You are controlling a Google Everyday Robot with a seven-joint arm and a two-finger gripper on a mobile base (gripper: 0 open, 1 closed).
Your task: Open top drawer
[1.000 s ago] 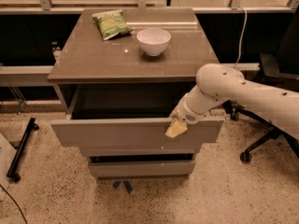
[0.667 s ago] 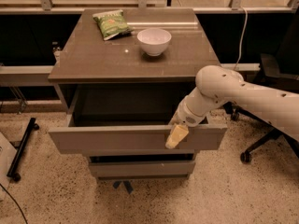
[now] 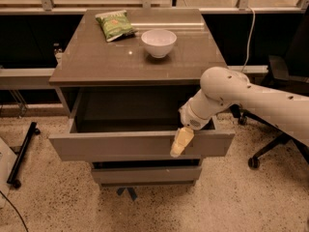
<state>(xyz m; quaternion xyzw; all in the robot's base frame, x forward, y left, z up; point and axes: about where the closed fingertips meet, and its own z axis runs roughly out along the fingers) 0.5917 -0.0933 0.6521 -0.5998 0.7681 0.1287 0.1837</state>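
Note:
The top drawer (image 3: 111, 146) is a wide grey-brown drawer with a flat front panel, pulled well out of the cabinet, its dark inside showing. My gripper (image 3: 180, 142) hangs over the drawer's front edge right of the middle, its pale fingertips (image 3: 177, 148) reaching down over the front panel. The white arm (image 3: 241, 98) comes in from the right. A narrower grey drawer front (image 3: 145, 174) sits below, closed.
On the cabinet top (image 3: 96, 57) stand a white bowl (image 3: 158, 42) and a green snack bag (image 3: 115, 25). An office chair base (image 3: 270, 149) is at the right. A black stand leg (image 3: 21, 153) lies on the speckled floor at the left.
The top drawer has slid further out toward the camera, and my gripper has moved with its front edge, lower in view.

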